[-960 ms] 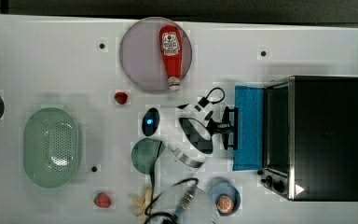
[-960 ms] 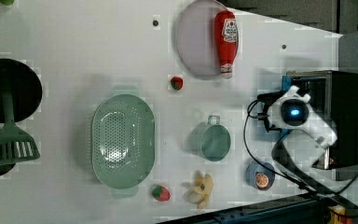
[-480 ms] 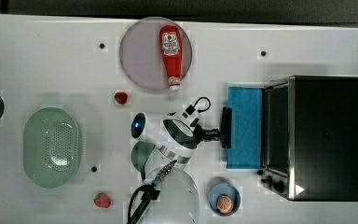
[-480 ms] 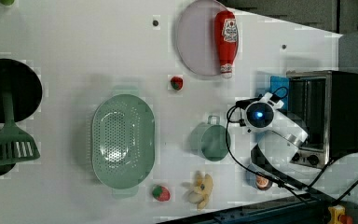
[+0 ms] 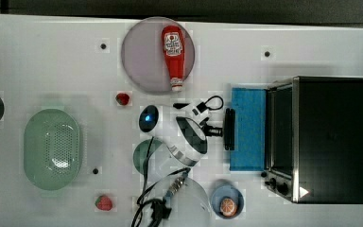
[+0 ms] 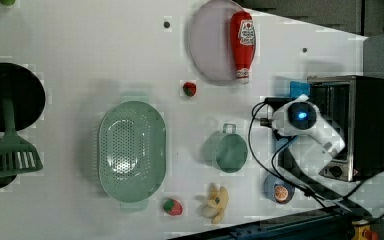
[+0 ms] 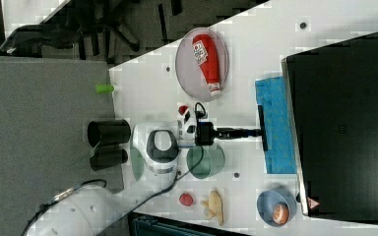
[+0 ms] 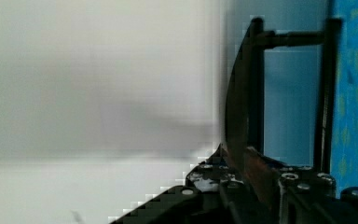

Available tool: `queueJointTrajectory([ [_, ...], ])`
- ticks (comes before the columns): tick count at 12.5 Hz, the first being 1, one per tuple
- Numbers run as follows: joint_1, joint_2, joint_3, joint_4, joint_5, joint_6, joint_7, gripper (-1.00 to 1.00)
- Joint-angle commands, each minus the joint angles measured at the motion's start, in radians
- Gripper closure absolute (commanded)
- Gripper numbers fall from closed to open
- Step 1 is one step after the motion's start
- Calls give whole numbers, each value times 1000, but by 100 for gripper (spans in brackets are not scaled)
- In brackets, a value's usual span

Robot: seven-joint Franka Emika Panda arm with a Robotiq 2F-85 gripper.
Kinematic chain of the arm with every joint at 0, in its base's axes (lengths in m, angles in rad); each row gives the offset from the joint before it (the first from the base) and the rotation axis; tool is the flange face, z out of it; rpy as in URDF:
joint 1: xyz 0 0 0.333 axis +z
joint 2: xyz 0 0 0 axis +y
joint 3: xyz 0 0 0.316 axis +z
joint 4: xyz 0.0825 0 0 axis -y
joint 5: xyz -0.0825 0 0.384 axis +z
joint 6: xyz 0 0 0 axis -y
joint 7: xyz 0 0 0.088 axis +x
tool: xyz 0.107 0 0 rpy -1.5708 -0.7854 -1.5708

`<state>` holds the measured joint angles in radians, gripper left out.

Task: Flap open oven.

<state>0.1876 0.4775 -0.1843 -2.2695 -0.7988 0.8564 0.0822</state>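
Note:
The oven (image 5: 328, 137) stands at the top view's right, black on top with a silver frame and two knobs. Its blue-tinted glass door (image 5: 248, 127) is swung down and lies almost flat on the white table. My gripper (image 5: 221, 128) reaches in from the top view's left and is shut on the door's black bar handle (image 5: 228, 128). In the right view the fingers (image 7: 248, 132) meet the handle (image 7: 264, 129) in front of the door (image 7: 275, 128). The wrist view shows the handle bar (image 8: 256, 93) close up, with the blue door (image 8: 354, 93) behind it.
A ketchup bottle (image 5: 174, 56) lies on a plate (image 5: 142, 56) at the back. A green cup (image 5: 144, 153) sits under the arm, and a blue bowl (image 5: 216, 196) holding an orange stands near the oven's knobs. A green colander (image 5: 52, 149) is at the top view's left. Cables trail from the arm.
The door has swung further down and shows more blue glass. Handle and gripper have moved toward the top view's left, and the arm has drawn back the same way.

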Motion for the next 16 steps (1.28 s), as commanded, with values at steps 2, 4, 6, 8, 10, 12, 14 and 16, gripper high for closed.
queueJointTrajectory([
  [2, -29, -290, -28, 40, 300, -30, 50, 65],
  [4, -33, -421, -50, 44, 446, -118, 38, 65],
  [6, -32, -544, -52, 65, 527, -218, 38, 65],
  [8, -31, -648, -47, 110, 622, -348, 41, 65],
  [10, -31, -716, -46, 186, 698, -523, 44, 65],
  [12, -31, -751, -44, 274, 702, -667, 44, 65],
  [14, -27, -761, -37, 331, 705, -712, 44, 65],
  [16, -26, -760, -21, 340, 706, -715, 44, 65],
])
